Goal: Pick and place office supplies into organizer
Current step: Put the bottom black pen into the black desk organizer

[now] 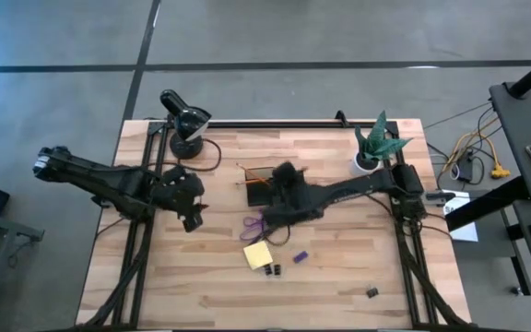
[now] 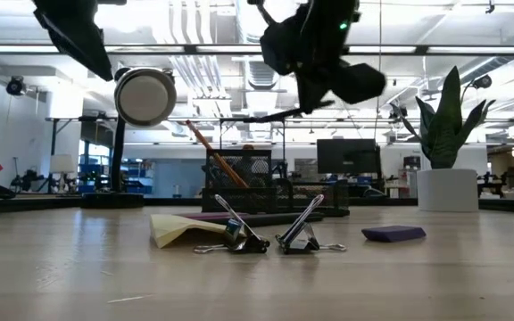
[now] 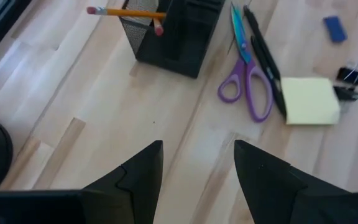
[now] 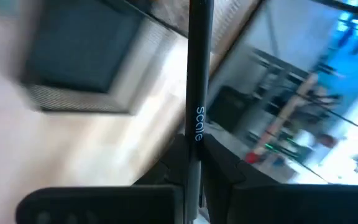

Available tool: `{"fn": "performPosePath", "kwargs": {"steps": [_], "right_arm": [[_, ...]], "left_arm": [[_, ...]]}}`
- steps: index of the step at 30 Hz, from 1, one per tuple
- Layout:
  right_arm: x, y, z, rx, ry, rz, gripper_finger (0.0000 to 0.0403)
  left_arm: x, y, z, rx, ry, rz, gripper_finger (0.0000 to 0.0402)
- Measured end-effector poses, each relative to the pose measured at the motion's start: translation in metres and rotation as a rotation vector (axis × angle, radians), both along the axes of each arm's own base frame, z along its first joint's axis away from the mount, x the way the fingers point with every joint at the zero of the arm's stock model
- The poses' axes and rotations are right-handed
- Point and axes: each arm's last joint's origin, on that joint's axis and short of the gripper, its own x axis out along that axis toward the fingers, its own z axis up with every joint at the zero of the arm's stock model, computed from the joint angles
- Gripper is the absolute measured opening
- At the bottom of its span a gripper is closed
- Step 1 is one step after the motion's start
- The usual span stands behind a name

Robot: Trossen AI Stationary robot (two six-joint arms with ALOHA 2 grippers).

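Observation:
The organizer [image 1: 258,175], a dark mesh box [image 3: 179,31], stands at mid-table with pencils [image 3: 126,11] sticking out of it. My right gripper [image 1: 282,177] hovers over it, shut on a black pen [image 4: 196,74]. On the table nearer the front lie purple-handled scissors [image 3: 247,81], a second black pen [image 3: 265,53], a yellow sticky pad [image 1: 257,254], two black clips [image 2: 266,236] and a purple block [image 2: 393,233]. My left gripper [image 3: 197,146] hangs open over bare wood to the organizer's left, nothing between its fingers. My right gripper pinches the black pen's shaft [image 4: 196,134] between its two fingers, just by the printed lettering. Beyond the fingertips the pen runs on past the organizer. It is lifted clear and lies nearly level in the air [image 2: 266,114].
A black desk lamp [image 1: 184,120] stands at the far left corner and a potted plant [image 1: 376,143] at the far right. One more clip [image 1: 372,292] lies near the front right. Bare wood lies along the front and the left side.

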Motion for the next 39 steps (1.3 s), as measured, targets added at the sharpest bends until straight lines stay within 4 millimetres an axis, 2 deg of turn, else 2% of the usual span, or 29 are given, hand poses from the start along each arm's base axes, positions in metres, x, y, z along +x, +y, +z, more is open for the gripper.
{"fn": "performPosePath", "kwargs": {"steps": [5,10,19,28,39], "right_arm": [[0.006,-0.034,0.012,-0.040,0.055,-0.006,0.0013],[0.011,-0.050,0.017,-0.065,0.131,0.050,0.0013],[0.019,-0.052,0.008,-0.098,0.192,0.127,0.0013],[0.037,-0.057,-0.037,-0.132,0.325,0.152,0.0026],[0.043,-0.056,-0.034,-0.144,0.307,0.166,0.0028]], "left_arm": [[-0.009,0.002,0.003,-0.038,-0.041,0.040,0.0180],[-0.014,0.004,-0.007,-0.051,-0.039,0.063,0.0180],[-0.013,0.004,-0.027,-0.070,-0.023,0.105,0.0180],[-0.011,0.003,-0.029,-0.075,-0.037,0.104,0.0180],[-0.008,0.003,-0.029,-0.053,-0.044,0.113,0.0180]]}}
